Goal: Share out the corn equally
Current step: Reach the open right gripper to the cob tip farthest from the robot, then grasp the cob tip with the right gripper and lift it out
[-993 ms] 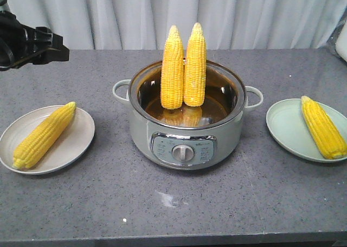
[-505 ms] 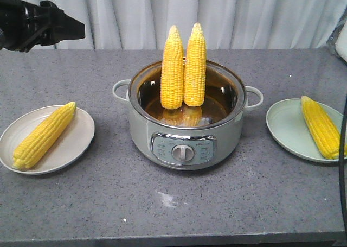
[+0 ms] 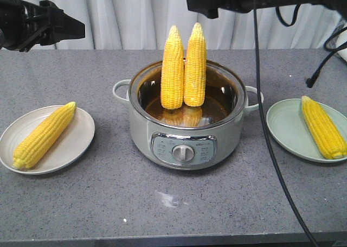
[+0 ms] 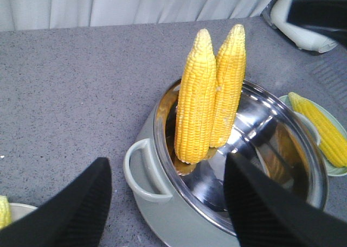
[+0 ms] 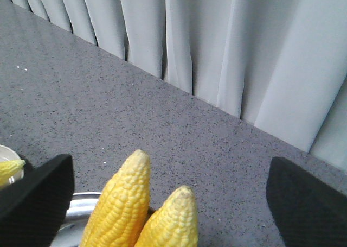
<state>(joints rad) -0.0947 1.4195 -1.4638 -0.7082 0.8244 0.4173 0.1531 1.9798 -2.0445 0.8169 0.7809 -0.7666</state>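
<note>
Four corn (image 3: 172,68): two upright in pot (image 3: 142,141), one per plate (image 3: 77,135); left gripper (image 4: 165,168), right gripper (image 5: 168,176) spread.

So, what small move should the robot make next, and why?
Probably lower the right end effector over the right standing cob and close on it. It hangs open above the tips; that cob and the left standing cob stand in the pot, while the green plate and the beige plate each hold only one cob.
</note>
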